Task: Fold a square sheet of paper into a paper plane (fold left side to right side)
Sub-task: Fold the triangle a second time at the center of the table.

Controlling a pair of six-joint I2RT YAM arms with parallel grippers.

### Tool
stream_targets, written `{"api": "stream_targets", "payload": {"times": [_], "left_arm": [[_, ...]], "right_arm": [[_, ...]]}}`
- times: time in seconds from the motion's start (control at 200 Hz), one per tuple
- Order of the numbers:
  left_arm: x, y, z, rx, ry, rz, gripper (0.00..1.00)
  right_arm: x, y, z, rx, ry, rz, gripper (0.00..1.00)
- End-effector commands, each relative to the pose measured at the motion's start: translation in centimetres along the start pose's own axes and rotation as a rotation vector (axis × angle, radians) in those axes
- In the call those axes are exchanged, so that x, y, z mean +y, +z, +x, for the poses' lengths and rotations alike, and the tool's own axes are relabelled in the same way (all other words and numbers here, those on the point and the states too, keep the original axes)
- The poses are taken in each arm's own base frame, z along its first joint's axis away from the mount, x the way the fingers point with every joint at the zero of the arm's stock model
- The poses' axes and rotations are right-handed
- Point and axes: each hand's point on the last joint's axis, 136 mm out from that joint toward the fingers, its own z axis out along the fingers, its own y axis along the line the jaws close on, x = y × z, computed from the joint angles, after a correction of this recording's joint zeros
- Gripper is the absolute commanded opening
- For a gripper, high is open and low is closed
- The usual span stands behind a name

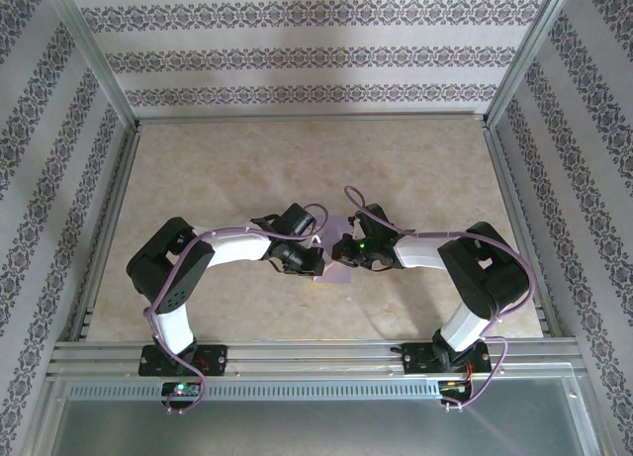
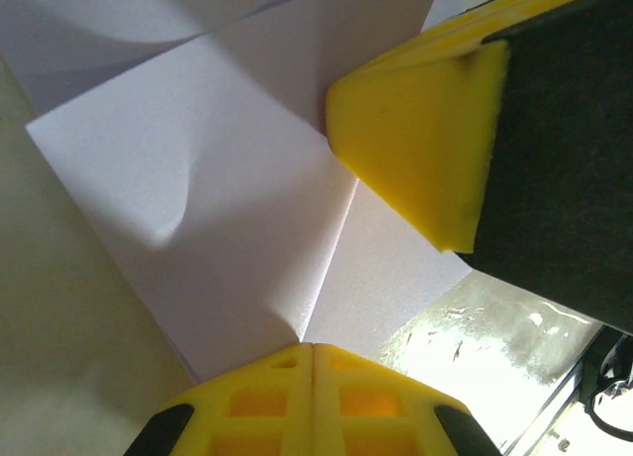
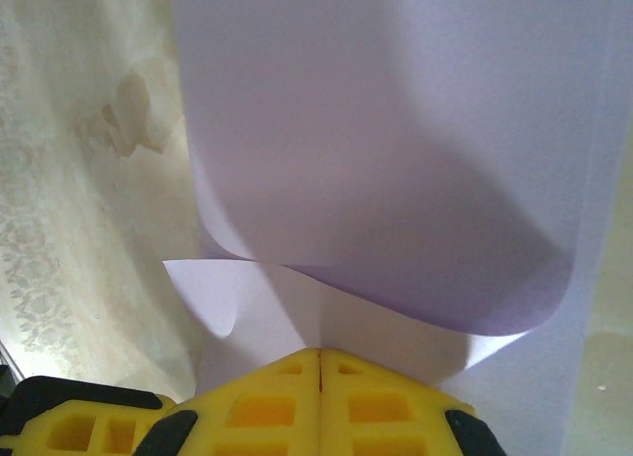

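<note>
Paper point(image 1: 338, 273) is lying mid-counter point(image 1: 247, 169) under both meeting arms. Left hand point(image 2: 313, 367), clenched, is sitting at a crease's end. Right hand point(image 3: 320, 369), clenched, is facing a curling flap; it should probably be flattening that flap, edges matched, before any creasing.

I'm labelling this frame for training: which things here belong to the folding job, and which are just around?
Job: purple paper, left gripper, right gripper, both shut at it.
Not the job: table, patterned walls, metal frame.
</note>
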Motion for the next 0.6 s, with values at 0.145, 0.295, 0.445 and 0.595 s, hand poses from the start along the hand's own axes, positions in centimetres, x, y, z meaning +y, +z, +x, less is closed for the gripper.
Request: {"api": "stream_targets", "payload": {"times": [0.145,0.295,0.445,0.595], "left_arm": [[1.49,0.71,1.42,0.042,-0.009,-0.049,0.0],[1.66,0.71,1.53,0.042,-0.01,-0.056,0.0],[1.79,0.63,1.63,0.044,-0.011,-0.062,0.0],[1.93,0.53,1.72,0.044,-0.01,-0.071,0.0]], "right_arm": [[-2.04,0.46,1.08,0.035,0.013,0.068,0.0],[-2.05,0.45,1.05,0.034,0.013,0.068,0.0],[-2.07,0.46,1.11,0.035,0.014,0.069,0.0],[-2.15,0.46,1.16,0.036,0.016,0.07,0.0]]}}
